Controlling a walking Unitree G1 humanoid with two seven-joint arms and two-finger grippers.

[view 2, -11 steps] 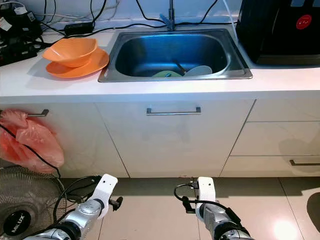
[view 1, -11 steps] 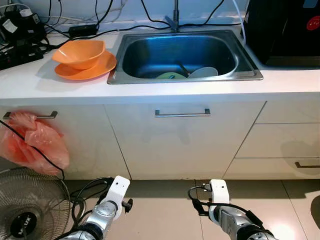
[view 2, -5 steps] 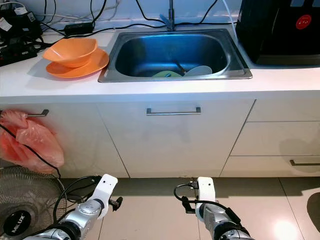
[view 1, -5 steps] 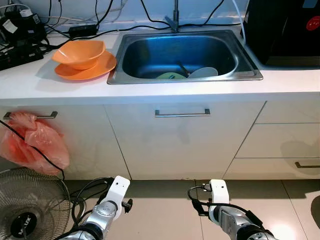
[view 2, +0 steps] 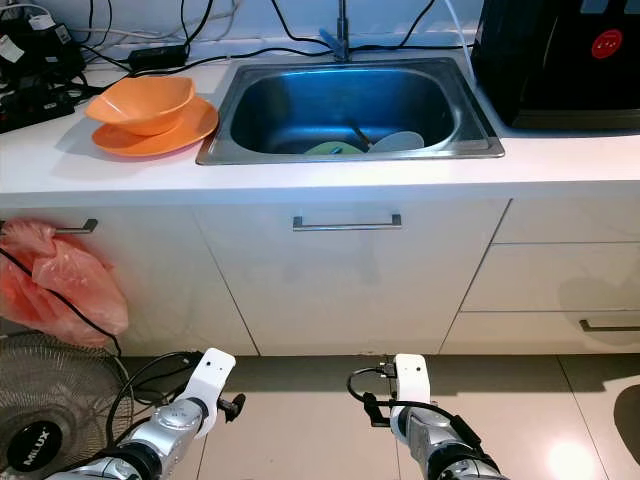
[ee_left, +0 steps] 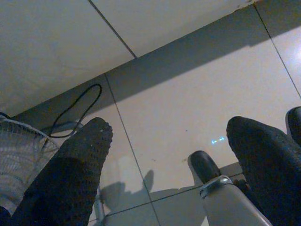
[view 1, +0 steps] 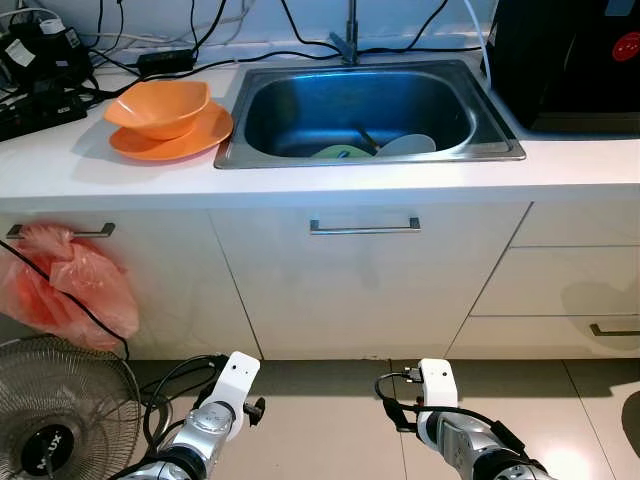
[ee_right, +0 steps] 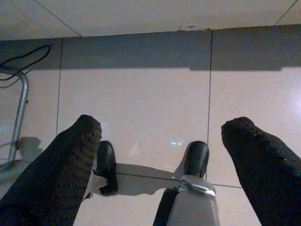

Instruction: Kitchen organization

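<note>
An orange bowl [view 1: 160, 105] sits in an orange plate [view 1: 195, 140] on the white counter, left of the steel sink [view 1: 370, 157]. Inside the sink lie a green plate [view 1: 340, 152], a white dish [view 1: 408, 144] and a dark utensil. Both arms hang low in front of the cabinets, the left arm [view 1: 225, 400] and the right arm [view 1: 440, 400] above the tiled floor. In the left wrist view, my left gripper [ee_left: 168, 129] is open over bare tiles. My right gripper [ee_right: 161, 125] is open too, with nothing between its fingers.
A black appliance [view 1: 570, 60] stands at the counter's right end. Power strips and cables [view 1: 40, 70] crowd the back left. A red plastic bag [view 1: 65, 285] hangs from the left cabinet handle. A floor fan [view 1: 55, 410] with its cord stands by my left arm.
</note>
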